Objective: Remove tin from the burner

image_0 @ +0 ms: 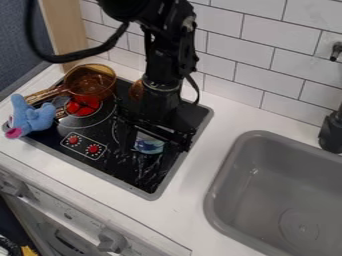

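I cannot tell whether your pincer [155,143] is grasping or released; if you lift on an off-centre hold, the tin [149,144] beneath it could slip.

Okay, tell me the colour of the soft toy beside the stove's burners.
Light blue toy, seen in the camera view.

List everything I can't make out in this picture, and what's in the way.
- Camera view: upper part of the blue-and-white tin, behind the black pincer.
- Camera view: most of the brown item at the stove's back, behind the arm.
- Camera view: marks around the red knobs, too small.
- Camera view: far side of the sink, cut off by the right edge.
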Available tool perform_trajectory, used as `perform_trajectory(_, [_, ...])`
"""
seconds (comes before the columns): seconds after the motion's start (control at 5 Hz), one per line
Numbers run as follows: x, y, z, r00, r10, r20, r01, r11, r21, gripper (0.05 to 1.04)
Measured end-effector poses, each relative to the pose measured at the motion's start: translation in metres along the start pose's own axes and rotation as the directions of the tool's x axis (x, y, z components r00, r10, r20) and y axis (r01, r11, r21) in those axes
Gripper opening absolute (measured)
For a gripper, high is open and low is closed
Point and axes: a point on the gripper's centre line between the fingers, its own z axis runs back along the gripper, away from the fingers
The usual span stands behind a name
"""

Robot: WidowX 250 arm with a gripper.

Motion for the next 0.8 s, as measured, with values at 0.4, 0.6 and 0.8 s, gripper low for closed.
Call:
perform_trajectory(0.4, [0.013,0.016,-0.017,0.992,-0.121,-0.017,0.122,0.992,0.016,1.001])
perform_trajectory(0.6, [0.020,0.021,-0.025,0.992,-0.127,-0.020,0.127,0.992,-0.007,1.001])
perform_trajectory(0.8, [0.030,0.022,-0.024,0.986,-0.165,0.001,0.165,0.986,-0.013,1.001])
